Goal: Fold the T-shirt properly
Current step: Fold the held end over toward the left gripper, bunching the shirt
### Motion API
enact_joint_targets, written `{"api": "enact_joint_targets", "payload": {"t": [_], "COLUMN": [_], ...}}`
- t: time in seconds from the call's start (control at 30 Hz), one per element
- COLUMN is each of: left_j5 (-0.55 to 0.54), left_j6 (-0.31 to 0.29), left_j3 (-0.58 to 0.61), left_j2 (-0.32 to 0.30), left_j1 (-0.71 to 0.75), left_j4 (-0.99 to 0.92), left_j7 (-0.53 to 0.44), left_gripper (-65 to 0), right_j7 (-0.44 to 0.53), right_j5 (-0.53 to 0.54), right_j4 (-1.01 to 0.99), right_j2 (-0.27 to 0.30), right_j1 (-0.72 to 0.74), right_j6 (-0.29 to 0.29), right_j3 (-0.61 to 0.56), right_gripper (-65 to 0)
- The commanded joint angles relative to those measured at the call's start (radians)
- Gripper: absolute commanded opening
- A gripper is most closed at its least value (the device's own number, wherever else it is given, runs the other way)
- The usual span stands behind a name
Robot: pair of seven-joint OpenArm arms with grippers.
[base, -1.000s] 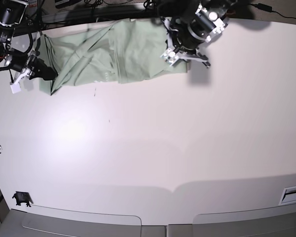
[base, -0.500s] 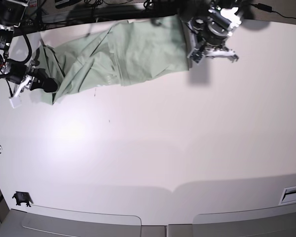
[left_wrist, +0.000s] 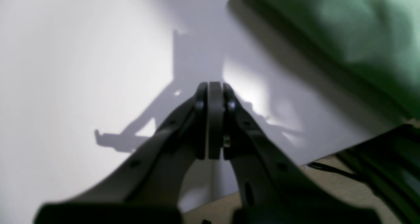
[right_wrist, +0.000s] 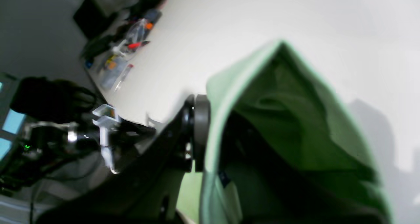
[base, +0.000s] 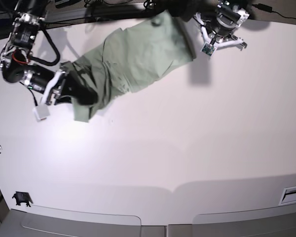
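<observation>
A bare white table (base: 187, 148) fills the base view, with the T-shirt (base: 133, 59) bunched toward 11 o'clock. The right gripper (right_wrist: 210, 132) pinches a cloth edge, apparently to fold it over. The left gripper (left_wrist: 210, 119), at 1 o'clock, has its fingers pressed together on nothing.

1. In the right wrist view, the T-shirt (right_wrist: 288, 125) drapes over one finger of the right tool (right_wrist: 210, 132), hiding it; the cloth runs off the bottom edge.
2. In the left wrist view, the T-shirt (left_wrist: 344, 37) is a green blur, cut by the top and right edges.
3. Clutter (right_wrist: 121, 60) at the tabletop (right_wrist: 262, 20) edge is too blurred to identify.
</observation>
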Motion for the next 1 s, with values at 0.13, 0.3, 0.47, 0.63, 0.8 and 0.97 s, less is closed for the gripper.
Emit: {"api": "enact_joint_targets", "payload": {"t": [0.13,0.3,0.47,0.63,0.8,0.97], "left_j5": [-0.002,-0.043,-0.043,-0.043,-0.042,-0.017], "left_j6": [0.004,-0.006,-0.015,-0.015,-0.015,-0.014], "left_j3": [-0.001,-0.001,-0.001,-0.001,-0.001,-0.001], "left_j2": [-0.004,-0.004,-0.004,-0.004,-0.004,-0.004], "left_j1": [0.005,0.005,0.005,0.005,0.005,0.004], "left_j4": [0.019,0.019,0.019,0.019,0.019,0.019], "left_j7": [-0.014,-0.018,-0.017,-0.021,-0.021,-0.021], "left_gripper": [-65.0,-65.0,-65.0,-65.0,-65.0,-65.0], "right_j7": [0.019,0.019,0.019,0.019,0.019,0.019], "right_j5": [0.028,0.028,0.028,-0.108,-0.34,-0.41], "right_j4": [0.085,0.087,0.087,0.086,0.086,0.086], "right_j2": [-0.079,-0.155,-0.236,-0.291,-0.298,-0.299], "right_j1": [-0.079,-0.12,-0.119,-0.12,-0.12,-0.12], "right_j6": [0.006,0.006,0.006,0.006,0.006,0.006], "right_j3": [-0.085,-0.249,-0.409,-0.555,-0.675,-0.734], "right_gripper": [-65.0,-65.0,-65.0,-65.0,-65.0,-65.0]}}
